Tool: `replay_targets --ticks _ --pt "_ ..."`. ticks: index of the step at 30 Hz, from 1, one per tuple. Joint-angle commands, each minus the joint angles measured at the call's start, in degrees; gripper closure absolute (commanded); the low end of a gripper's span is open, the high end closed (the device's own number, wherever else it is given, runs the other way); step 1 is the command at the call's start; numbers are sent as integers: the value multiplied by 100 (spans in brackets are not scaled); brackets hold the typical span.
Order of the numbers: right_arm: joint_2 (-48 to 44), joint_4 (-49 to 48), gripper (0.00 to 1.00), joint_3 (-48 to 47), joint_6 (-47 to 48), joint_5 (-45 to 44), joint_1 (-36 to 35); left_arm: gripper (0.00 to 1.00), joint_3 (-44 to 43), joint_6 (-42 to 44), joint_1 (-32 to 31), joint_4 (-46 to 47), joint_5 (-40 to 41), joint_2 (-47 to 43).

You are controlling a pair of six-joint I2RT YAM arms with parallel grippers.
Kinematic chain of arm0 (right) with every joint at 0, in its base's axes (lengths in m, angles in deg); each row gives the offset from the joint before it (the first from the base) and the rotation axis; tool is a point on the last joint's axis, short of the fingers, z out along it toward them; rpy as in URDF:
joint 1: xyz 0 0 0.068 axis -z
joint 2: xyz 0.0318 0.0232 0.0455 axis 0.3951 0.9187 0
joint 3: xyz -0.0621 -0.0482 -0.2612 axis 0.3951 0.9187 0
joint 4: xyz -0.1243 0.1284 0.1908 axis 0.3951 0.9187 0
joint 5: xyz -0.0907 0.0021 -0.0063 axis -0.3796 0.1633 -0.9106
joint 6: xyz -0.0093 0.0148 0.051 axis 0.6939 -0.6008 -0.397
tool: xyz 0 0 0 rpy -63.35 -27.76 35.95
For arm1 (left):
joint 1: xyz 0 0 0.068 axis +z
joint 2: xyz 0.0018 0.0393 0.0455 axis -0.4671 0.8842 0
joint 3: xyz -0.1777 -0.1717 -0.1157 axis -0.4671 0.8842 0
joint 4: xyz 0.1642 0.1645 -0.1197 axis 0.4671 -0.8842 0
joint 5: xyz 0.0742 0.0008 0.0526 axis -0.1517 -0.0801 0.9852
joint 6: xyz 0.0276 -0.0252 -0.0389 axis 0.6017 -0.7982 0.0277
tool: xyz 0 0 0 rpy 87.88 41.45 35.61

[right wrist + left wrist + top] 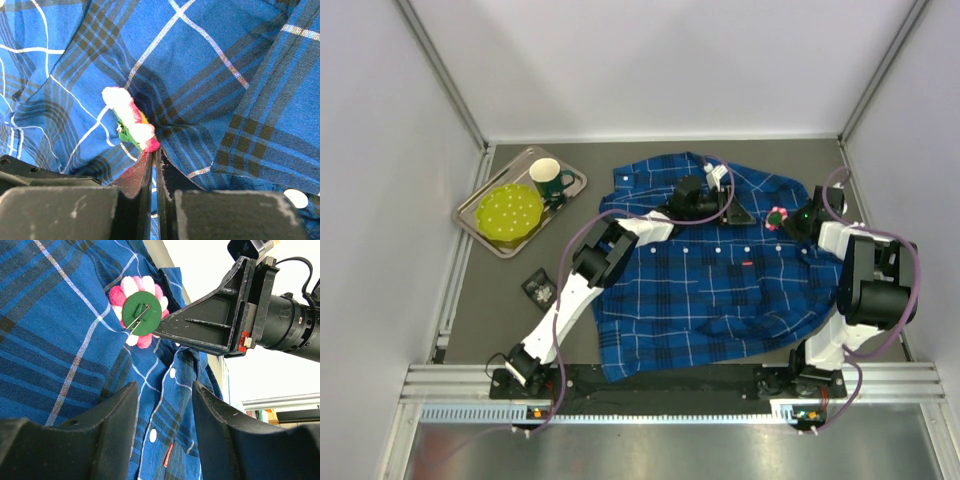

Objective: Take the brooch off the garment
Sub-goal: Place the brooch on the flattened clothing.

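The garment [710,270], a blue and navy plaid shirt with white buttons, lies spread on the grey table. The brooch [777,215] is a pink and white flower with a green felt back and a metal pin, sitting at the shirt's right shoulder. In the left wrist view it [141,315] shows its green back. My right gripper [154,152] is shut, pinching the pink edge of the brooch [131,120]. It also shows in the left wrist view [160,331]. My left gripper [164,387] is open over the button placket, just left of the brooch [740,215].
A metal tray [485,235] at the back left holds a green plate [510,212] and a dark green mug [548,178]. A small black object [538,287] lies on the table left of the shirt. White walls enclose the table on three sides.
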Motion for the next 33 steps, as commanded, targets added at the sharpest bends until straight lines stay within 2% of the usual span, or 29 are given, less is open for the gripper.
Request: replay_targets --ticks 1,10,18,30,32,33 --pt "60 100 100 52 -110 -125 26 48 -205 68 -29 205 -96 74" --pt "87 -251 100 201 -365 183 26 47 -240 463 -20 47 9 -93" --pt "17 -401 98 298 -295 271 26 47 -811 244 15 20 132 302" --pt "210 -559 81 -220 329 560 17 48 -759 95 50 -199 132 425" --pt "210 -559 77 -308 408 613 -18 48 -759 -2 50 -147 80 469" --pt "210 -550 72 -335 513 631 -35 48 -768 -37 50 -112 79 487"
